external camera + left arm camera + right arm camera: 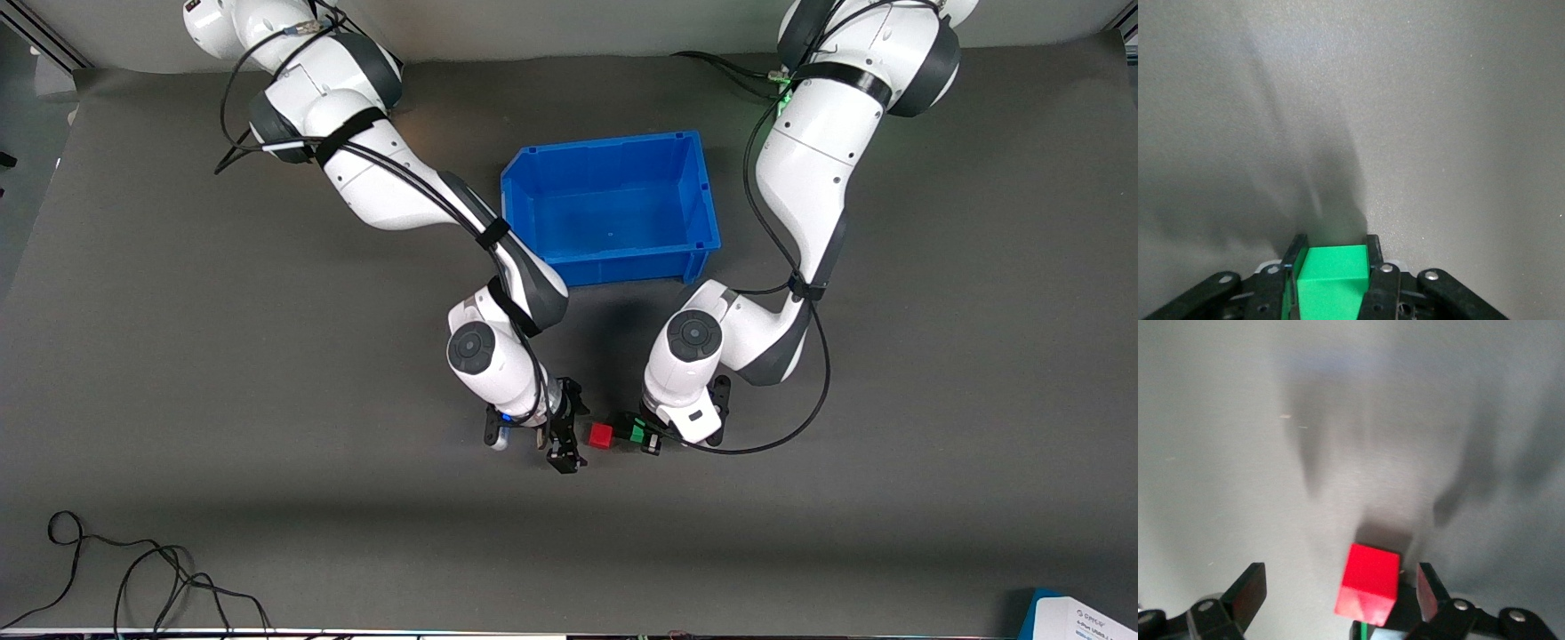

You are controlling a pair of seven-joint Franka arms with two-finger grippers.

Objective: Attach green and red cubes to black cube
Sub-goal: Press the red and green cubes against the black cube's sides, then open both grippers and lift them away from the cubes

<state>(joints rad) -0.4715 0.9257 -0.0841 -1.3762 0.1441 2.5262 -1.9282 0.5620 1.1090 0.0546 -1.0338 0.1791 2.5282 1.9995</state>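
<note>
The green cube (637, 433) is clamped between the fingers of my left gripper (644, 436), low over the mat; it fills the jaws in the left wrist view (1333, 270), where the left gripper (1335, 255) is shut on it. The red cube (601, 435) is just beside it toward the right arm's end. The black cube (621, 433) is a dark block between the two, mostly hidden. My right gripper (574, 434) is open around the red cube (1368, 587), with a finger (1247, 592) well apart from it. The right gripper (1338, 593) holds nothing.
A blue bin (605, 147) stands farther from the front camera, between the two arms. A black cable (133, 578) lies loose near the front edge at the right arm's end. A white and blue item (1080, 618) sits at the front corner at the left arm's end.
</note>
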